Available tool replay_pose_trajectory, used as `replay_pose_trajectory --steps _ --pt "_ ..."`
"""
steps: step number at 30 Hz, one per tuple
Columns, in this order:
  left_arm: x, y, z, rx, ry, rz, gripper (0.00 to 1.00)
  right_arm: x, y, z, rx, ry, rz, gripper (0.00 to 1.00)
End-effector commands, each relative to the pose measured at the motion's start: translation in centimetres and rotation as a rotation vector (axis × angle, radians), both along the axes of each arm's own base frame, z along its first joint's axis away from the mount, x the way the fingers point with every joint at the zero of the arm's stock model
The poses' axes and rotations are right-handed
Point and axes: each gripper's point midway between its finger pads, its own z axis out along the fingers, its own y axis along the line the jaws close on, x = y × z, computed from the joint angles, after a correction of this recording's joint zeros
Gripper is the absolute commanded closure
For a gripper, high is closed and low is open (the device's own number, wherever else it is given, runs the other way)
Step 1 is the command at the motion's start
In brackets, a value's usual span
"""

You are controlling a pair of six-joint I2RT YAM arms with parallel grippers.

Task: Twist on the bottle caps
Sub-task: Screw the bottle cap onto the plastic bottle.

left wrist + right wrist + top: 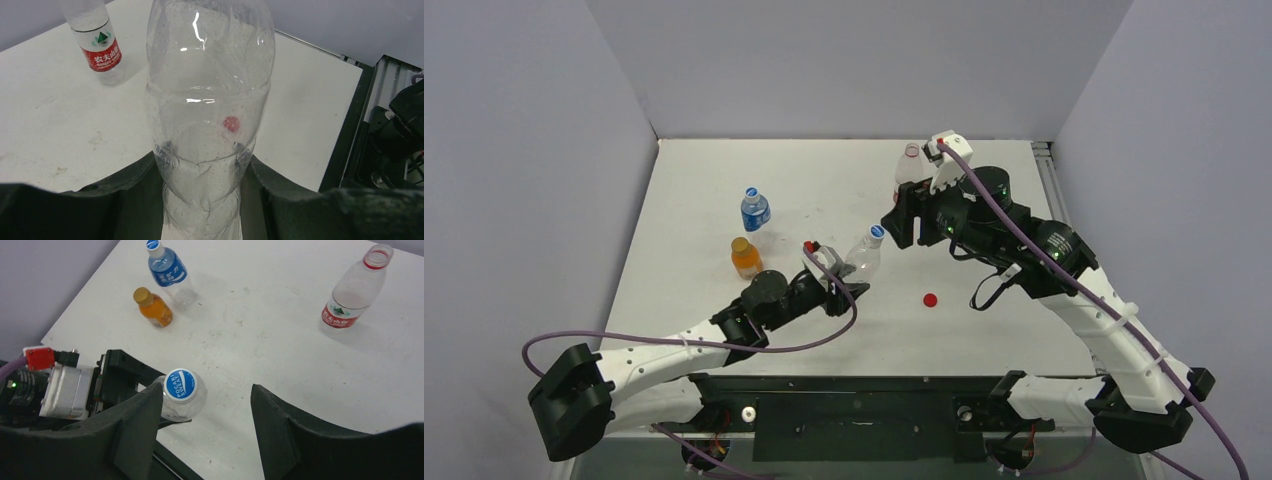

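Observation:
My left gripper point(842, 285) point(202, 167) is shut on the lower body of a clear bottle point(862, 258) point(210, 95), which tilts up and to the right. A blue-and-white cap point(877, 232) point(180, 384) sits on that bottle's neck. My right gripper point(902, 228) point(206, 405) hangs open just beyond the cap, which lies close against its left finger point(135, 425); nothing is between the jaws. A loose red cap point(930, 299) point(231, 123) lies on the table, seen through the bottle in the left wrist view.
A blue-labelled bottle point(755, 210) point(170, 272) wearing a blue-and-white cap and a small orange bottle point(745, 257) point(155, 310) with a gold cap stand at left. A red-labelled clear bottle point(911, 165) point(100, 50) point(352, 295) stands uncapped at the back.

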Motion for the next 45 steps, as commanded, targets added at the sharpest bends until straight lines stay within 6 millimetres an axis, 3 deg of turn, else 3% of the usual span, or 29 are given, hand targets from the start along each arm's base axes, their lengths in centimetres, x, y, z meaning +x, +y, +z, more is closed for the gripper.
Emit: replay_pose_trajectory --steps 1,6,19,27,45 --pt "-1.0 -0.4 2.1 -0.085 0.03 -0.051 1.0 -1.4 1.2 1.1 0.037 -0.077 0.15 0.39" --pt "-1.3 -0.7 2.4 -0.085 0.04 -0.073 1.0 -2.0 1.4 -0.7 0.021 -0.053 0.193 0.4" --pt "-1.3 -1.6 2.4 -0.079 0.05 -0.109 1.0 -1.8 2.8 -2.1 0.003 -0.014 0.24 0.41" --pt "-1.3 -1.7 2.3 -0.082 0.055 -0.112 1.0 -1.5 3.4 -2.4 -0.002 0.0 0.249 0.52" --pt "-1.3 -1.9 2.5 -0.091 0.055 -0.12 1.0 -1.2 3.6 -2.9 -0.012 0.021 0.243 0.61"
